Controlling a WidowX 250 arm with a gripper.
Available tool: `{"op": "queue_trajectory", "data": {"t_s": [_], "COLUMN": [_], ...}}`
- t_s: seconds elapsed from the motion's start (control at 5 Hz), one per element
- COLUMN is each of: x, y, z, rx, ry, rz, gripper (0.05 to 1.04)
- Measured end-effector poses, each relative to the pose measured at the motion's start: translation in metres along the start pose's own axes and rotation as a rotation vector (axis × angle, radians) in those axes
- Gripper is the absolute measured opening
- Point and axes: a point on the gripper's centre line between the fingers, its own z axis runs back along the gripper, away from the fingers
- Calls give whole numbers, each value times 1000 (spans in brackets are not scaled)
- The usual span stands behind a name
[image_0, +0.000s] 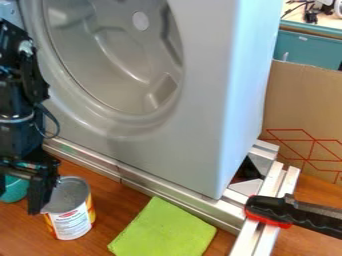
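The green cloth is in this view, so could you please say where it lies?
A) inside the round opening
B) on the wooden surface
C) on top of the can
B: the green cloth lies flat on the wooden surface, beside the can.

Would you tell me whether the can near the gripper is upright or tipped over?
Upright: the can stands on the wooden surface with its round rim uppermost.

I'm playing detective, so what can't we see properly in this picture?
All in the camera view:
- Teal thing: partly behind the black arm, cut off by the left edge.
- Can: small label words, too tiny to read.
- Big grey shell: top cut off by the top edge.
- Black-and-red tool: one end cut off by the right edge.
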Motion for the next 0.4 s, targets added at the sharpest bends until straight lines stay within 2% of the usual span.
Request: {"op": "queue_trajectory", "data": {"t_s": [0.2, 0.4], "x": [3, 4], "y": [21, 27], "z": [9, 15], "rx": [15, -15], "ry": [-84, -149], "rz": [-81, -185], "gripper": [1000, 1001]}}
